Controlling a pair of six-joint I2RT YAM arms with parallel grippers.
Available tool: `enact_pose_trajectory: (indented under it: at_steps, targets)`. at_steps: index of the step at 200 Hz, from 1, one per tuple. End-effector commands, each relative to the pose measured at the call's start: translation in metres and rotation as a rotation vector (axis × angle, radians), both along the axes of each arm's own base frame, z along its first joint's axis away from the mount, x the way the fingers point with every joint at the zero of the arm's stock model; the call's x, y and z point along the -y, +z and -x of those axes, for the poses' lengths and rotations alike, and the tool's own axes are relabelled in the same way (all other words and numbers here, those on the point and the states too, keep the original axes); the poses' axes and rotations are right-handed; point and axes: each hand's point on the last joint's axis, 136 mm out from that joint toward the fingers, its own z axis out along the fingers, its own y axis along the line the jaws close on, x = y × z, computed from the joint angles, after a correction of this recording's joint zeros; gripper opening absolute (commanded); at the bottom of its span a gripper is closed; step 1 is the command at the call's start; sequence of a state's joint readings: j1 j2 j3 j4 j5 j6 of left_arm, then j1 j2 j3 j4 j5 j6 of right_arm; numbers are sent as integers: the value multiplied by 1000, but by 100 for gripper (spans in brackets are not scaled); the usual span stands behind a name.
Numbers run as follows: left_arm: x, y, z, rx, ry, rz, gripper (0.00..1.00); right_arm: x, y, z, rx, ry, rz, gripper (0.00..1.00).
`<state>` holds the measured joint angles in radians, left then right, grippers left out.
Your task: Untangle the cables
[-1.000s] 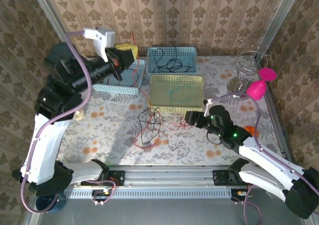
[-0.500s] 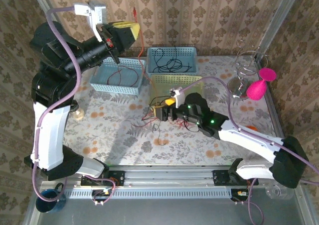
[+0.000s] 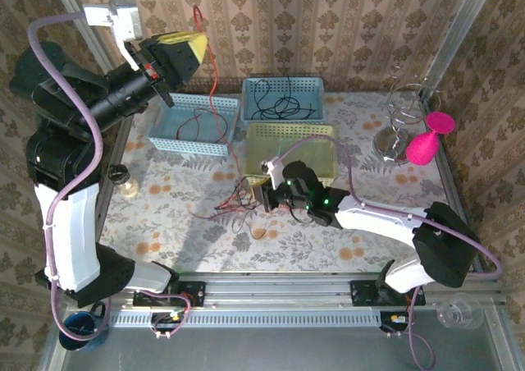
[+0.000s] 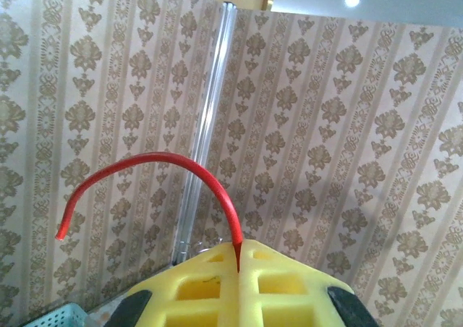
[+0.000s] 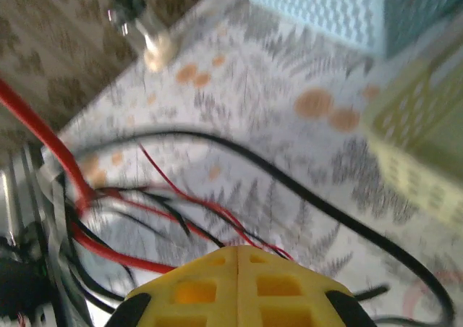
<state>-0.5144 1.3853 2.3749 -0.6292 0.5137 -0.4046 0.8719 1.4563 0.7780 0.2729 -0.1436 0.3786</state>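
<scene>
Left pincer [image 3: 184, 49] is pinching one red cable [image 4: 166, 157] high above the counter [image 3: 180, 223]. The strand is running down to the tangle of red and black cables [image 3: 239, 200] before the yellow basket [image 3: 291, 133]. Right pincer [image 3: 262, 195] is sitting pressed together at the tangle; cannot tell whether it is catching any strand.

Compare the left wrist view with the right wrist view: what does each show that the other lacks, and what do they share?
Left wrist: a red cable pinched in the shut left gripper, arching up against the patterned wall. Right wrist (blurred): a tangle of red and black cables on the floral table ahead of the shut right gripper, a blue basket, a yellow-green basket, a small jar. Shared: yellow fingers pressed together, and red cabling.
</scene>
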Motion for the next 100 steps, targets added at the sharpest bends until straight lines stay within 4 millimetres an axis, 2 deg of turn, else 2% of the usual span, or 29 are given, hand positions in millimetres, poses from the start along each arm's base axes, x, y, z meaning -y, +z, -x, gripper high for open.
enact_pose_trajectory:
  at_steps: [1, 38, 47, 53, 63, 78, 100]
  targets:
    - [-15, 20, 20, 50, -2, 50, 0, 0, -31, 16, -69, 6, 6, 0]
    - [-20, 22, 14, 48, 25, 69, 0, 24, -89, 33, -175, -53, 80, 0]
    - [-20, 24, 14, 51, 20, 79, 0, 33, -101, 36, -192, -73, 113, 0]
    - [-26, 26, 8, 54, 50, 84, 0, 41, -109, 38, -203, -92, 141, 0]
    - [-32, 33, 8, 71, 67, 100, 0, 55, -122, 41, -221, -129, 189, 0]
    - [-42, 44, 7, 97, 103, 121, 0, 79, -137, 43, -254, -198, 226, 0]
    - [-59, 61, 6, 144, 170, 165, 0, 109, -147, 44, -295, -291, 243, 0]
